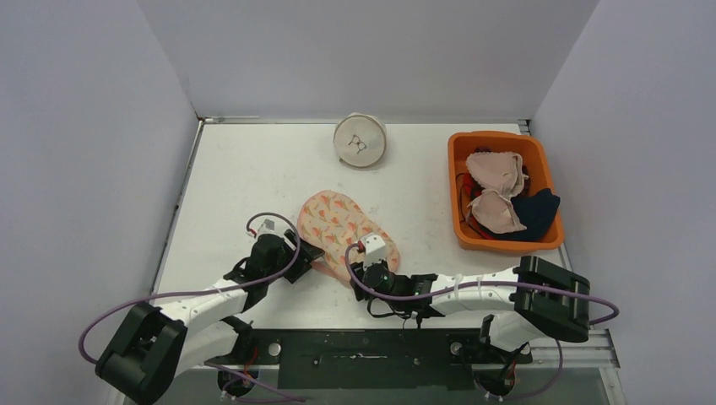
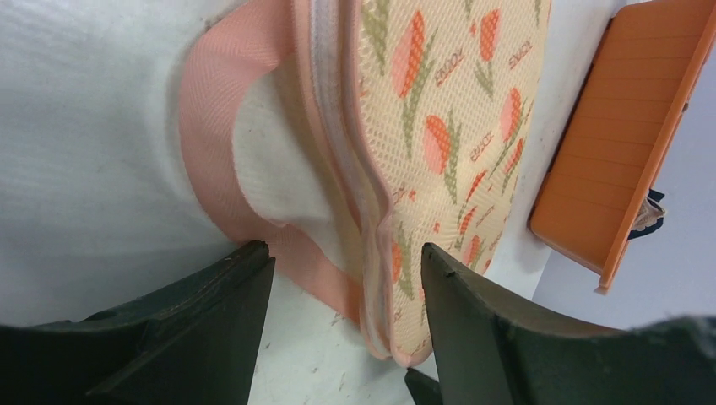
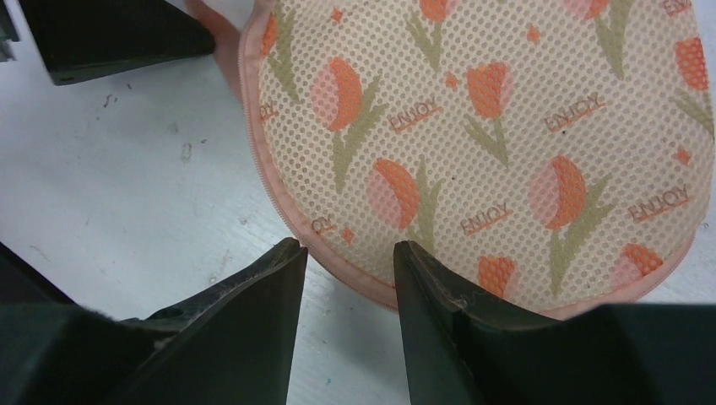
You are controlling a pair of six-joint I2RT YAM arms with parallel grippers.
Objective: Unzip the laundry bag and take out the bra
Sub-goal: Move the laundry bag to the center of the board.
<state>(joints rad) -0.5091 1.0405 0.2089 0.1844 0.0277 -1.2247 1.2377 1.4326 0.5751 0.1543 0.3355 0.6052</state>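
Two grippers flank the tulip-print laundry bag [image 1: 338, 226], which lies apparently still zipped mid-table, near the arms. The left gripper [image 2: 346, 253], jaws wide, straddles the bag's left edge beside the zip [image 2: 329, 101]. The right gripper [image 3: 348, 246], jaws partly apart and holding nothing, straddles the near rim. The bra (presumably inside) does not show. Best course: one gripper pins the fabric while the other finds the pull.

Laundry bag [image 1: 336, 229] contents (zipper pull too) are hidden.

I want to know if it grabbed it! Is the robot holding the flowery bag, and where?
Nothing is held yet. The left gripper and right gripper stand open, each straddling the laundry bag's rim.
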